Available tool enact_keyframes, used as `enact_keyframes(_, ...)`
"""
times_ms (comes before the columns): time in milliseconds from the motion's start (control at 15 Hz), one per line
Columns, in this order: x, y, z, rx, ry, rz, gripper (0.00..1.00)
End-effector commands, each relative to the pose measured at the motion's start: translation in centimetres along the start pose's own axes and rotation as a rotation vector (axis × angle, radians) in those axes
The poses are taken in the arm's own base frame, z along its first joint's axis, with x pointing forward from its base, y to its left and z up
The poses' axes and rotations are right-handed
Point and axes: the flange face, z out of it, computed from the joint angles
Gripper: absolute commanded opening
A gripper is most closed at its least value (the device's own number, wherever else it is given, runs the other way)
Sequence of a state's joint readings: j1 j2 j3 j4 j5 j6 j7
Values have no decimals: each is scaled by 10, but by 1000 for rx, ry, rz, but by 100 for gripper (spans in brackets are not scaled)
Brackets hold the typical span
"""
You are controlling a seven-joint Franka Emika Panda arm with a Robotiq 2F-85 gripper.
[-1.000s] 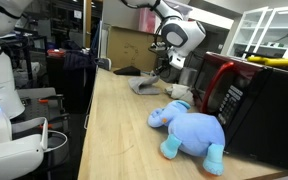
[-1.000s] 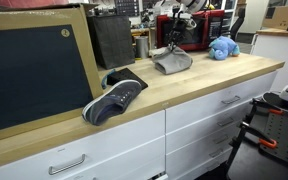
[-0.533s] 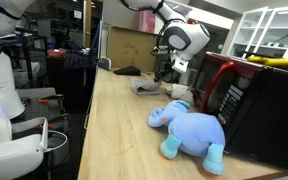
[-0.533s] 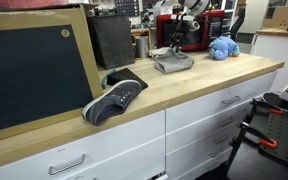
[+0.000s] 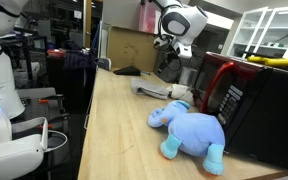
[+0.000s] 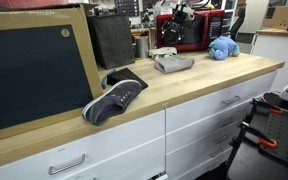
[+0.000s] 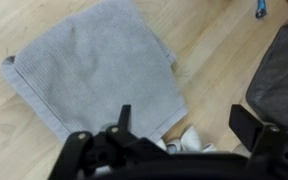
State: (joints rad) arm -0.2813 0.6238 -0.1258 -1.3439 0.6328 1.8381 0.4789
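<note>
A grey folded towel point(image 7: 94, 75) lies flat on the wooden countertop point(image 7: 209, 60), filling the upper left of the wrist view. In both exterior views the towel point(image 5: 149, 87) point(image 6: 172, 62) rests in front of the red microwave point(image 5: 234, 90). My gripper point(image 7: 184, 115) hangs above the towel's near edge, open, with nothing between its fingers point(image 7: 124, 112). In both exterior views the gripper point(image 5: 172, 50) point(image 6: 180, 18) is well clear of the cloth. A small white object point(image 7: 189, 142) sits just beside the towel, under the gripper.
A blue plush elephant point(image 5: 192, 128) point(image 6: 222, 47) lies on the counter by the microwave point(image 6: 189, 32). A dark sneaker point(image 6: 114, 98) rests near a box with a dark panel. A dark grey shape point(image 7: 282, 70) stands at the wrist view's right edge.
The gripper opened and let go of the towel, then rose above it. The towel, lifted at one side before, now lies flat on the counter.
</note>
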Motion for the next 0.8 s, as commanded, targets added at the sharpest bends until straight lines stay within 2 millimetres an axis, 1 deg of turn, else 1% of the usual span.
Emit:
enact_keyframes(0,-59,-15,-9,-33,24,-204,100)
enact_keyframes(133,-88,-17,8,-86,28,-320,100)
enact_keyframes(267,-110,-16,28,-139,46,-431,100)
enact_keyframes(333,-118,-14,41,-164,57,-486,100)
enact_keyframes(400,-125,-14,50,-185,75,-539,100)
enact_keyframes(467,-129,-12,62,-210,95,-592,100)
enact_keyframes(533,-132,-10,71,-233,115,-644,96)
enact_keyframes(600,-133,-7,80,-255,136,-694,72)
enact_keyframes(733,-135,-2,92,-294,183,-795,69)
